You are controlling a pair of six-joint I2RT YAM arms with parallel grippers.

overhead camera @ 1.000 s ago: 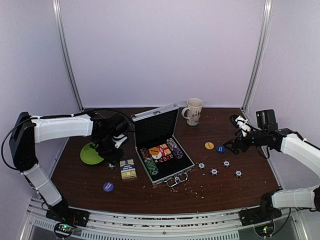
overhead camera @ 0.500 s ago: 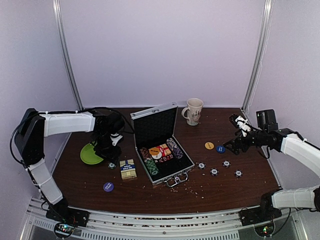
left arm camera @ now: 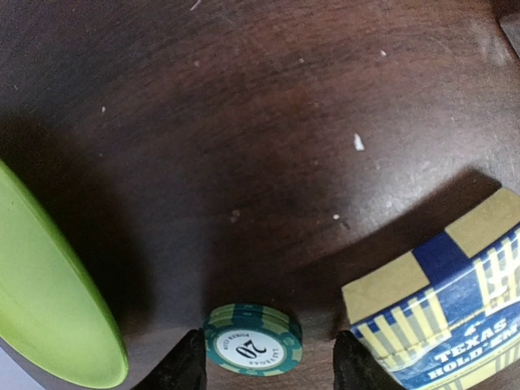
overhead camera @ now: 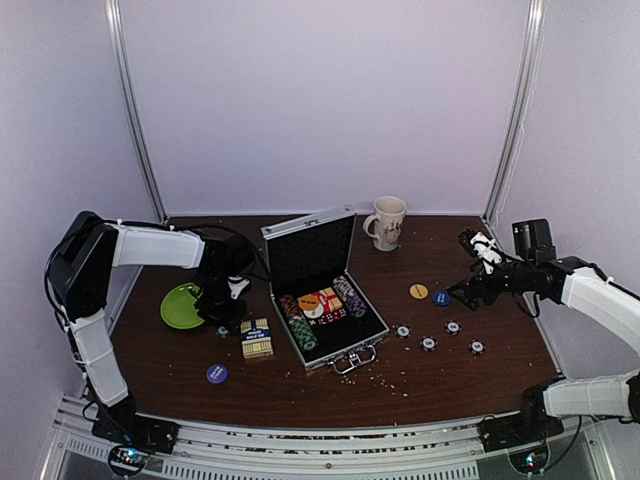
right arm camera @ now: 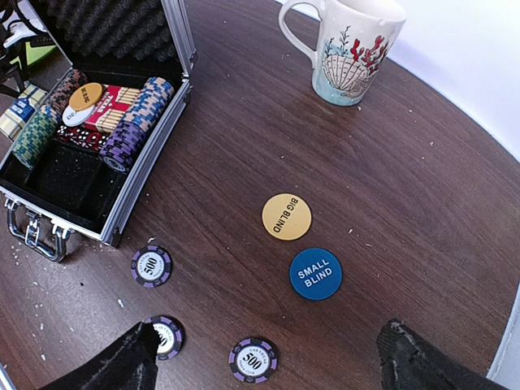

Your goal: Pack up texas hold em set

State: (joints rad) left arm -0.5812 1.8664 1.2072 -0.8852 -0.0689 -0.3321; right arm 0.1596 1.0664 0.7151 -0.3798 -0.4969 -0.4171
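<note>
The dark wooden desk carries:
- Centre: an open silver briefcase.
- Far edge: a mug.
- Left edge: a green plate, then a green chip, then a card deck box.
- Near-left: a blue disc.
- Right: a BIG BLIND button, a SMALL BLIND button and four separate purple chips.

Soft even light; sharp left-wrist close-up

Bench: dark wood grain, low sheen, pale crumbs scattered. Briefcase: ribbed silver metal shell. Lid lining: black egg-crate foam, matt. Mug: glossy glazed ceramic. Plate: smooth green, probably plastic. Chip: matt rim, printed centre label. Card box: printed cardboard, slight gloss.
</note>
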